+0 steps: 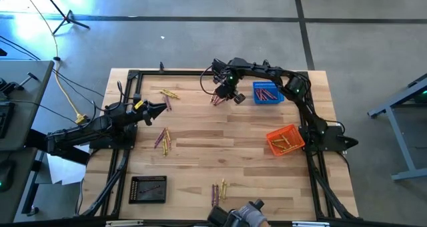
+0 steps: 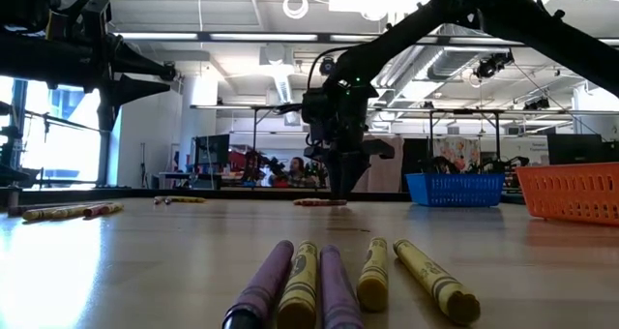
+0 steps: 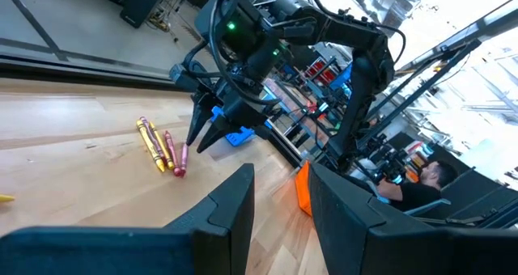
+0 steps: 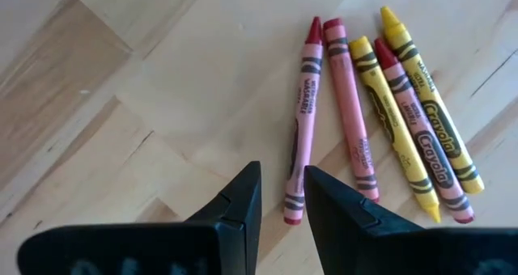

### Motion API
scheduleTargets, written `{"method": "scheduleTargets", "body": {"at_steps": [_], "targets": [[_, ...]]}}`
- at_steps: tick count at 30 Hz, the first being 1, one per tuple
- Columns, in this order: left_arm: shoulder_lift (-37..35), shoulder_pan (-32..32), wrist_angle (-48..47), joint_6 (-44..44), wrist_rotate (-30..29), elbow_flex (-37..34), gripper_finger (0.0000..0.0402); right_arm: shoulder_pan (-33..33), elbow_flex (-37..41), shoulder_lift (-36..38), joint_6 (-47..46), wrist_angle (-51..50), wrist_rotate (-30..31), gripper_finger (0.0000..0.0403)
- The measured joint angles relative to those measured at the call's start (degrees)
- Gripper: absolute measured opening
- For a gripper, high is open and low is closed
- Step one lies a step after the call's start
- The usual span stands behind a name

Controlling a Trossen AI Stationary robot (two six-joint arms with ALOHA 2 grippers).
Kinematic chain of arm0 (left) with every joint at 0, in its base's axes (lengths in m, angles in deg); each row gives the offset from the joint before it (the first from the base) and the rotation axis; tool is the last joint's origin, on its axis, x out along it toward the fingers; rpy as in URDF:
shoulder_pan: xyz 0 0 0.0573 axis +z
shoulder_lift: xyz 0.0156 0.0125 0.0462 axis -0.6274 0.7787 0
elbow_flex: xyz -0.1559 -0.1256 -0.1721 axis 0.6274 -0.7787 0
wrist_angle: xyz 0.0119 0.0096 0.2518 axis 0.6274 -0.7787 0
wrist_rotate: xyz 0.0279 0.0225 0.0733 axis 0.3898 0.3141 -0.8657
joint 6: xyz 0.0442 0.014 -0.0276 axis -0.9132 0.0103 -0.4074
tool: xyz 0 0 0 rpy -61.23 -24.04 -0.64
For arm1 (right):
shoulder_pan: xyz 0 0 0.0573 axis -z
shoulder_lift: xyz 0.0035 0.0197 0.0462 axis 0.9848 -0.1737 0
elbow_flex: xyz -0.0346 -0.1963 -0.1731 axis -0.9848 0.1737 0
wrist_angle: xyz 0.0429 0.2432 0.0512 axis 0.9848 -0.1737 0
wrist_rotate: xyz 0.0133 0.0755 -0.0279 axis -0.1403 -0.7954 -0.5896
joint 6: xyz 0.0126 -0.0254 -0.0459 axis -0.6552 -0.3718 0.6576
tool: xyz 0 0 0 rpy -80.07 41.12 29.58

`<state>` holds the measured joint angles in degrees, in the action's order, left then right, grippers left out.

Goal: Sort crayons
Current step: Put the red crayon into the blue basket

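- While the blue basket (image 1: 268, 93) near the table's far right holds several red crayons, the orange basket (image 1: 284, 141) at the right edge holds yellow ones.
- At the near left, a black basket (image 1: 147, 189) holds one reddish stick.
- Loose crayons lie in clusters: far left (image 1: 169, 95), centre-left (image 1: 163, 139), near edge (image 1: 219, 189).
- Under the right gripper (image 4: 282, 196) lie five crayons (image 4: 380, 113), three red and two yellow, side by side, long axes roughly parallel, tips pointing different ways.
- That gripper hovers over the nearest red one, jaws narrowly parted, gripping nothing.
- Holding nothing with fingers apart, the left gripper (image 1: 159, 109) sits at the left side.
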<state>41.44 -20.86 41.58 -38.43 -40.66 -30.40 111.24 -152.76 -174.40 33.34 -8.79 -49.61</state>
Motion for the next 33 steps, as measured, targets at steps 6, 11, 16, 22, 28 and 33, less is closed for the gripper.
{"method": "scheduleTargets", "body": {"at_steps": [6,11,16,22,28,33], "targets": [[-0.01,0.01,0.00,0.00,0.01,0.00,0.0106,0.26,0.00,0.00,0.38,-0.06,-1.08,0.0083],[-0.01,0.02,0.00,0.00,0.02,0.00,0.0106,0.28,0.00,0.00,3.50,-0.47,-1.07,0.0082],[-0.01,0.01,0.00,0.00,0.02,0.00,0.0106,0.28,0.02,0.00,9.50,-0.91,-0.56,0.0082],[-0.01,0.00,0.00,0.00,0.02,0.00,0.0106,0.86,0.02,0.00,13.21,-0.83,0.78,0.0082],[-0.01,0.02,0.00,0.00,0.02,0.00,0.0106,2.08,0.02,0.00,15.67,-0.69,0.84,0.0082],[-0.01,0.02,0.00,0.00,0.02,0.00,0.0106,2.16,0.02,-0.51,17.72,0.93,0.73,0.0082]]}}
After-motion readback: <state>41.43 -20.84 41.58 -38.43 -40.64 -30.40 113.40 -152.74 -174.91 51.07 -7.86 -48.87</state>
